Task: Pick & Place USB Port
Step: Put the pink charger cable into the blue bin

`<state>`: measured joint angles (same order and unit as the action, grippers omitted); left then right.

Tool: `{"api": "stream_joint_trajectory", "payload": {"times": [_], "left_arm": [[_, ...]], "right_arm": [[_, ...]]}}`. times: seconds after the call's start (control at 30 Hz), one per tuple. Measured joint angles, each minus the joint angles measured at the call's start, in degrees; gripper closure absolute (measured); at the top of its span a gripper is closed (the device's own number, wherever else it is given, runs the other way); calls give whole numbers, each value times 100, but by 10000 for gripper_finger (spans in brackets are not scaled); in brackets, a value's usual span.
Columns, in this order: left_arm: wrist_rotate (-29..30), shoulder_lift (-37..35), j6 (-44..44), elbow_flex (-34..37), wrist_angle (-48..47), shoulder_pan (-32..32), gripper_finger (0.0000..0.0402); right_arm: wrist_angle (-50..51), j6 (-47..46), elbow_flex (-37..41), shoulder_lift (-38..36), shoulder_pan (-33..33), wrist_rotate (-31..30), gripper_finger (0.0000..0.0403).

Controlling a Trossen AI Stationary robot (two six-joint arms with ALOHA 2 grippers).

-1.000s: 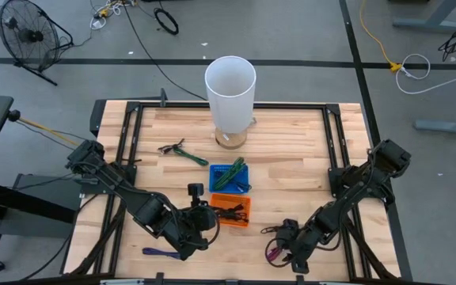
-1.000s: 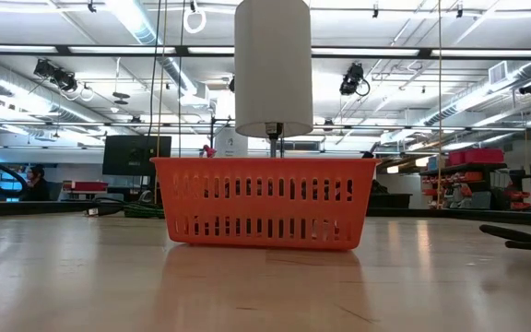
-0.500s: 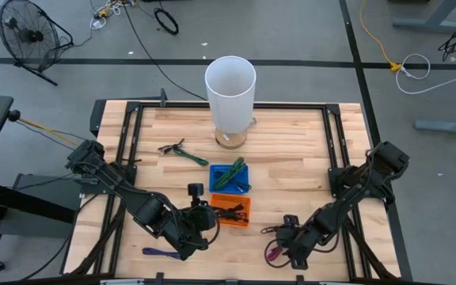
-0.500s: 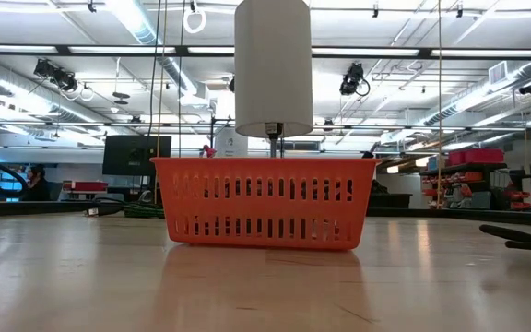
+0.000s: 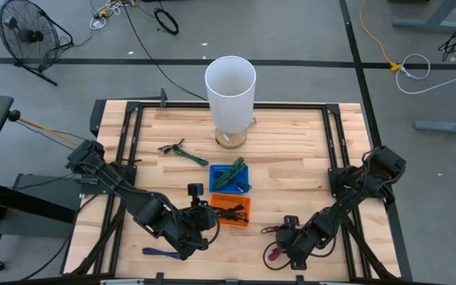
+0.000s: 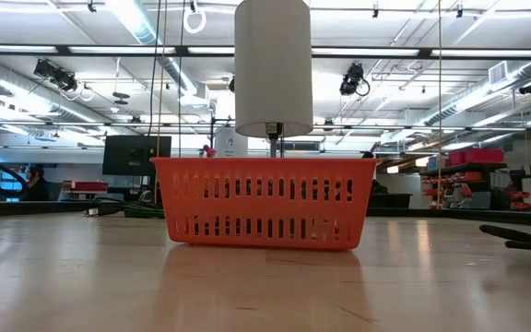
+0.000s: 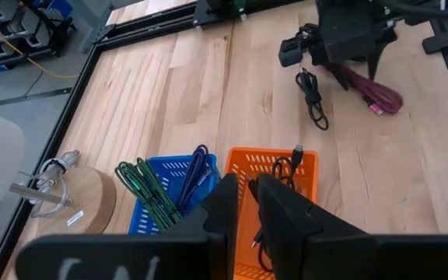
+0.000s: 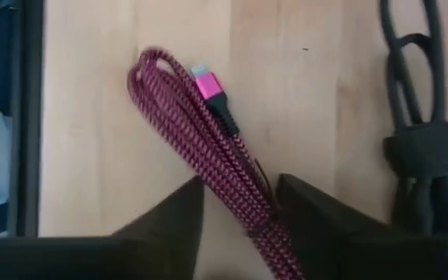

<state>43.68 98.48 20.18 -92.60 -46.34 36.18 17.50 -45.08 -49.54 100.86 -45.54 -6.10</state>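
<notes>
Nearest the front edge of the worktop (image 5: 291, 158), well off to one side of the orange basket (image 5: 232, 210), lies a pink cable (image 8: 201, 148) in a bundle. The right gripper (image 8: 239, 206) is low over it. Its two fingers (image 8: 169, 225) stand apart, one on each side of the bundle, and have not closed on it. The pink plug at the cable's end points away from the fingers. Just beside the pink cable lies a black cable (image 8: 414, 132), tied with a strap.

A purple cable (image 5: 161, 252) lies near the front edge too, on the other side of the orange basket.

The left gripper (image 7: 243, 206) waits high up, beside the left side of the orange basket. Its fingers are close together with only a thin gap, and they hold nothing.

The orange basket already has dark cables in it, so some of the job looks done. Touching it, on the far side, is a blue basket (image 5: 229, 176) with green and blue cables inside.

Farther back from the orange basket a green cable (image 5: 179, 150) lies alone on the wood. Behind the blue basket stands a tall white tube (image 5: 230, 87) on a round wooden base.

The pink, black, purple and green cables are outside the baskets, so there is likely more to pick up. The grab on the pink one comes next.
</notes>
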Motion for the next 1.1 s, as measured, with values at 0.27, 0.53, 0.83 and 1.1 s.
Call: {"api": "stream_joint_trajectory", "payload": {"times": [0.27,0.53,0.83,1.1], "left_arm": [[0,0,-4,0,-3,0,344],[0,0,-13,0,-3,0,344],[0,2,-21,0,-19,0,344],[0,2,-22,0,-21,0,344]], "right_arm": [[85,-268,15,0,15,-18,383],[1237,45,-538,-409,122,-344,395],[2839,839,-1967,-694,638,-1138,397],[2779,2056,-2393,-680,1799,-1350,397]]}}
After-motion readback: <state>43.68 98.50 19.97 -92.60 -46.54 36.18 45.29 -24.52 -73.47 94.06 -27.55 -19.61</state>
